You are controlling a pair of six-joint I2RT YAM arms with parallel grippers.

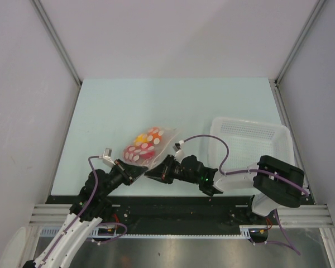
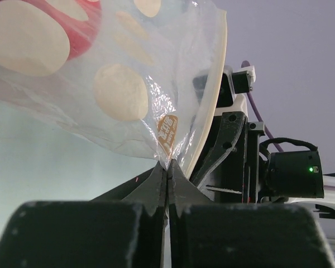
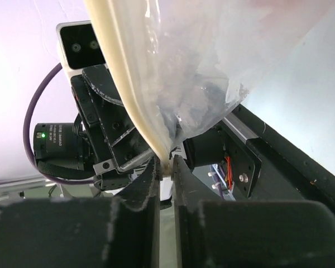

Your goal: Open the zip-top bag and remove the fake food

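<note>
I see the zip-top bag (image 1: 149, 144) near the middle of the bench (image 1: 117, 106), toward its near edge, sitting just beyond both gripper tips. Its long axis runs on a slant, from the near-left corner by the arms up toward the far right. The zip edge faces the arms and the rest of the pouch spreads away from them. The fake food (image 1: 139, 151) is inside the bag: a red piece on the left and an orange one (image 1: 140, 137) just behind it, both seen through the dotted film. My left gripper (image 1: 139, 169) comes in from the left, and in its wrist view the left gripper (image 2: 167, 167) is pressed together on a thin fold of the clear film, right under a small orange label (image 2: 167, 133), with the bag (image 2: 117, 89) fanning up and left from the pinch. My right gripper (image 1: 154, 171) comes in from the right, so the two tips nearly meet at the bag's near corner. In its wrist view the right gripper (image 3: 166, 165) is pinching the cream zip strip (image 3: 125, 89), which rises from the fingers in a curve to the upper left. I cannot tell whether the bag rests on the bench or hangs just above it. A white basket (image 1: 282, 137) stands well apart on the right
</note>
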